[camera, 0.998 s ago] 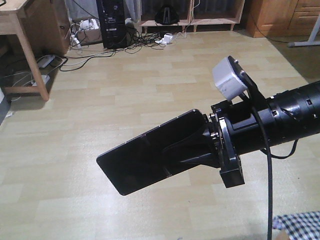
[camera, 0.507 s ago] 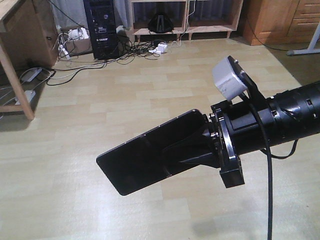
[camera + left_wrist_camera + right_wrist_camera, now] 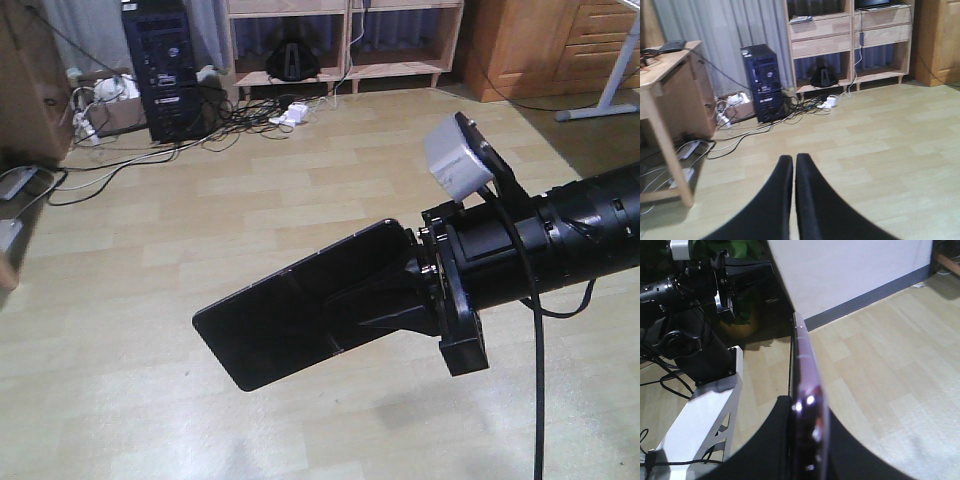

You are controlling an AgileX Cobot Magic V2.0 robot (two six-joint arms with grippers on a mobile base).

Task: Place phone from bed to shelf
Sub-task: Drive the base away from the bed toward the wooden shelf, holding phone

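We're looking at the right gripper (image 3: 345, 305) out in front of us, clenched on the phone (image 3: 260, 330). The phone is up in the air over the wood floor (image 3: 150, 250), well apart from the shelf (image 3: 395, 68) at the far wall. Its near end is pinched between the 2 fingers, and the rest of its glossy black slab juts out past the fingertips, down and to the left in the front view. A grey-white camera box (image 3: 455, 155) sits on top of the wrist, with a black cable hanging from it.

From the right wrist we get the phone (image 3: 805, 370) edge-on. Its pinkish edge runs straight away from us, with 1 dark finger of the gripper (image 3: 807, 407) pressed to each flat side.

Over on the left wrist view, the left gripper (image 3: 794, 159) is clenched on nothing, its 2 black fingers nearly touching with only a thin slit between them. Beyond it we see the shelf (image 3: 820, 45) against the curtain. A black computer tower (image 3: 762, 82) stands just beside it among tangled cables, and a wooden counter (image 3: 670, 60) is off to the left.
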